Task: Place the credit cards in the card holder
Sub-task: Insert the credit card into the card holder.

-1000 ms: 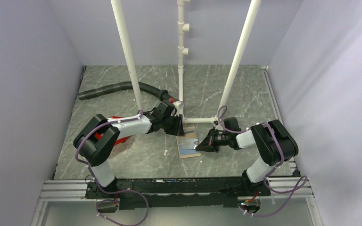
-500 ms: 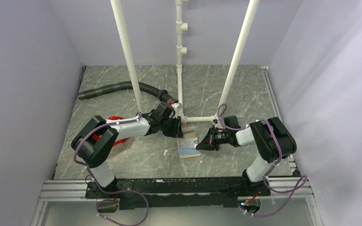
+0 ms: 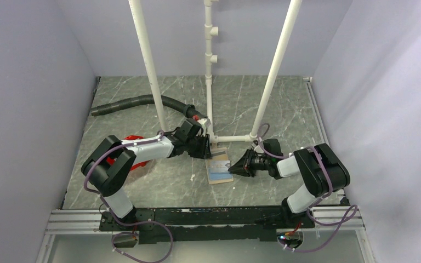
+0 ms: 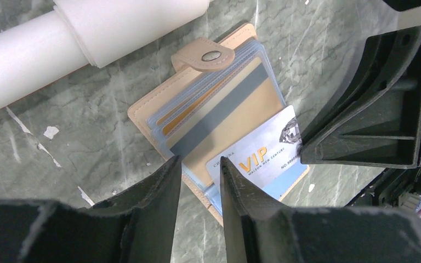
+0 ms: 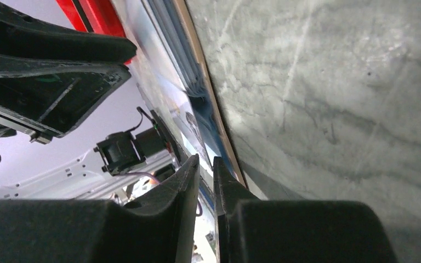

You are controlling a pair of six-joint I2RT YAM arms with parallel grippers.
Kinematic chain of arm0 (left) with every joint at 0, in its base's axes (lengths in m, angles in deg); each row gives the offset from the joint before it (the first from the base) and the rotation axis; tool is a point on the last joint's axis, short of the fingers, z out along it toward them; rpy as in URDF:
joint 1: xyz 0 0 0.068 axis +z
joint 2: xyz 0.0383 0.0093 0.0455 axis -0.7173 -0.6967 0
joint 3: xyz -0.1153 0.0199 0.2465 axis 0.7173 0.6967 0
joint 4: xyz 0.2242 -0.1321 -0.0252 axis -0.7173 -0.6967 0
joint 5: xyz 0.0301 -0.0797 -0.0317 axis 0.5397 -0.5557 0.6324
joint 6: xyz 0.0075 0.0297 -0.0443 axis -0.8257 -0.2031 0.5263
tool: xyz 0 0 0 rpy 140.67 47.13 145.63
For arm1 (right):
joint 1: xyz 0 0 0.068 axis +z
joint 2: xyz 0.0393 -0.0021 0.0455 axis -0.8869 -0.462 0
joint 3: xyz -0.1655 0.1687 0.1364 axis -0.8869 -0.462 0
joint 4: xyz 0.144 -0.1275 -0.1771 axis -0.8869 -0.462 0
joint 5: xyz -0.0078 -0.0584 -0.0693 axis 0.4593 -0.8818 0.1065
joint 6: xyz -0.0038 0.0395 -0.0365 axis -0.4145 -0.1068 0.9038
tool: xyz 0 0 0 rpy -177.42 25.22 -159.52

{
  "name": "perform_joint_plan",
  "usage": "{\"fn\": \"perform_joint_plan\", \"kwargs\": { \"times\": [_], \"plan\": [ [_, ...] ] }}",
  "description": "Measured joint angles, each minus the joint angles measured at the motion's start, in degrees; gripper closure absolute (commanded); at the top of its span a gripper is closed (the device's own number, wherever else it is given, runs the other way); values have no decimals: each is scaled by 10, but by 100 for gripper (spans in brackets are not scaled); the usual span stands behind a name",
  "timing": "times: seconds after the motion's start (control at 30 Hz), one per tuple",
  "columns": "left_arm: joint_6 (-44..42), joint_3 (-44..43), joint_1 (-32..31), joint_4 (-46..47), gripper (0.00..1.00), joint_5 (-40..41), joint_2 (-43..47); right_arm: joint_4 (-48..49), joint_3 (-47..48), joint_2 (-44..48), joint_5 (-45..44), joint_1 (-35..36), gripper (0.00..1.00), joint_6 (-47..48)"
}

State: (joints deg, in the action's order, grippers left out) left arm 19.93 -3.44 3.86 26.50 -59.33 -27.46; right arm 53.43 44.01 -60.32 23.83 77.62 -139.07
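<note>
1. Seen from above, the card holder (image 3: 217, 170) lies open and flat on the table (image 3: 164, 183), near the middle, just in front of the white pipe (image 3: 233, 139).
2. The left gripper (image 3: 208, 151) stands at 11 o'clock from the holder, low over its far end. The right gripper (image 3: 234, 167) stands at 3 o'clock, at the holder's side edge.
3. In the left wrist view, the snap tab (image 4: 207, 55) sticks out at the 12 o'clock end of the holder. The clear sleeves show gold and grey stripes.
4. A white card (image 4: 257, 159) printed "VIP" lies slanted on the 5 o'clock part of the holder. How deep it sits in a sleeve I cannot tell.
5. The left fingers (image 4: 159, 203) have a narrow gap between them, above the holder's 7 o'clock corner. I see nothing clamped there.
6. The tip of the right gripper meets the card's 3 o'clock corner. Its fingers (image 5: 175, 208) are only a slit apart, and the card's edge runs between them.
7. A red bin (image 3: 141, 163) sits at 9 o'clock from the holder, partly behind the left arm. A black hose (image 3: 137, 101) lies well apart at 10 o'clock.
</note>
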Motion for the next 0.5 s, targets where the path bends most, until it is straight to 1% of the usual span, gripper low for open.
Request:
{"fn": "perform_joint_plan", "kwargs": {
  "times": [0.07,0.17,0.3,0.5],
  "plan": [
    [5,0,0,1,62,0,0,12,-5,12,-14,0,83,-12],
    [10,0,0,5,63,0,0,35,-12,24,-26,0,89,-31],
    [12,2,0,8,63,-1,0,64,-14,24,-40,0,100,-51],
    [12,2,0,6,63,0,0,79,-14,10,-46,2,100,-64]
  ]
}}
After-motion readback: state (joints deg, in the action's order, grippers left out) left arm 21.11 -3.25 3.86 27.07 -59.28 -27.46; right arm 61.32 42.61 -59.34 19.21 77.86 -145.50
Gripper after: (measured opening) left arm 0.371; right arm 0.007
